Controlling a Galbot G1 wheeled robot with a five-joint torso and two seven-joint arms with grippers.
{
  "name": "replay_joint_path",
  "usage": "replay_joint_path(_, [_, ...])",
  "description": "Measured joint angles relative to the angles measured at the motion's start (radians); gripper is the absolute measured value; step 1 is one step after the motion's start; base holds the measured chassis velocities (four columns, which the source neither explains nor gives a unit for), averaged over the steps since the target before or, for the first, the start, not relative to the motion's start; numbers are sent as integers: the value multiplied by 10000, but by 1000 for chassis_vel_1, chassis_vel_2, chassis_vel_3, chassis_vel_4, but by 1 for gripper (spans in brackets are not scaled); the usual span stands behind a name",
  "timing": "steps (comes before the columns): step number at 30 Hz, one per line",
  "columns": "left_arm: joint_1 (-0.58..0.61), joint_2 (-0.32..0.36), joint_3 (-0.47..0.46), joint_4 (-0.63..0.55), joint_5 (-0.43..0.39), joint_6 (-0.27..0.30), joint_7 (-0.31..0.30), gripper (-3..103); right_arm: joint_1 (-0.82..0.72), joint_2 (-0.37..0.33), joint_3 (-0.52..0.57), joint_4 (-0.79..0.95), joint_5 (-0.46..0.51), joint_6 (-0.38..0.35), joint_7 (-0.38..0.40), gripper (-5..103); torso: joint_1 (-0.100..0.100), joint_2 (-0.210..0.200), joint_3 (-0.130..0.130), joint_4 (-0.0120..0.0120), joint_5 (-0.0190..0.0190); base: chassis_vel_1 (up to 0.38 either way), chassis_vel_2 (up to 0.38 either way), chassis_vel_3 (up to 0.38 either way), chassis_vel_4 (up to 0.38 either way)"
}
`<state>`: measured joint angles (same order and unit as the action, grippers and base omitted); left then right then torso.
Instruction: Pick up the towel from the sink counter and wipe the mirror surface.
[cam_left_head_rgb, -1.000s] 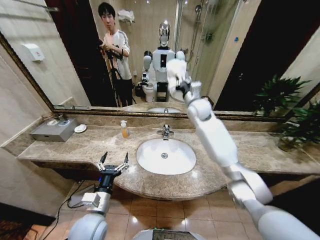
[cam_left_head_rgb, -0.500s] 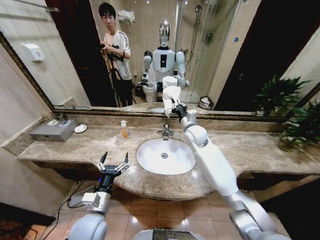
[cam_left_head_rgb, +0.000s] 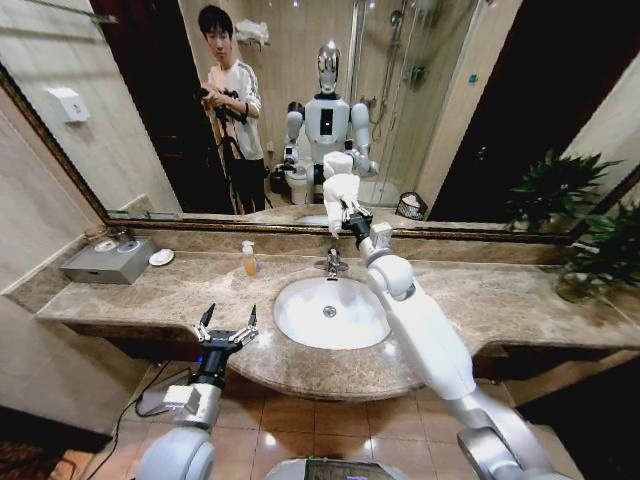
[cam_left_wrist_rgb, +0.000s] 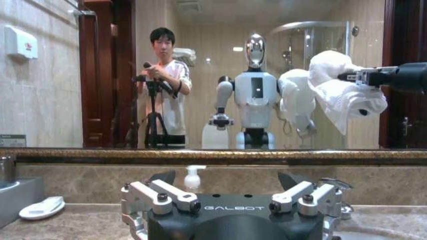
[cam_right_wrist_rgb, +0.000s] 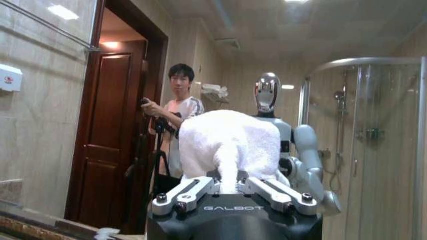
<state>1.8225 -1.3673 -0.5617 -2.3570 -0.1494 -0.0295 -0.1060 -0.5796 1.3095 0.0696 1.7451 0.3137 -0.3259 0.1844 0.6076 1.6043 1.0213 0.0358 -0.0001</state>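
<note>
Small white cloth towel (cam_left_head_rgb: 340, 188) being pinched by right gripper (cam_left_head_rgb: 346, 208), pressed toward large bronze-framed mirror (cam_left_head_rgb: 450, 90) at 12 o'clock above basin, for wiping. Left gripper (cam_left_head_rgb: 226, 326) being kept spread, idle at marble sink counter (cam_left_head_rgb: 150, 295) front edge.

The desk (cam_left_head_rgb: 170, 290) lies bare between the soap bottle (cam_left_head_rgb: 247, 258) and basin (cam_left_head_rgb: 330, 312); the faucet (cam_left_head_rgb: 331, 264) sits at the basin's back edge.

fluffy cloth towel (cam_left_head_rgb: 340, 189), glossy speckled-marble sink counter (cam_left_head_rgb: 180, 290)
</note>
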Motion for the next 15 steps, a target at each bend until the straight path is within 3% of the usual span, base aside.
replay_joint_path(15, [0,3,-2,0,0,0,-4,100,-27,28,-32,-257,54,271,-154,9,0,-1,2,4,-3,165,161,-159,-164])
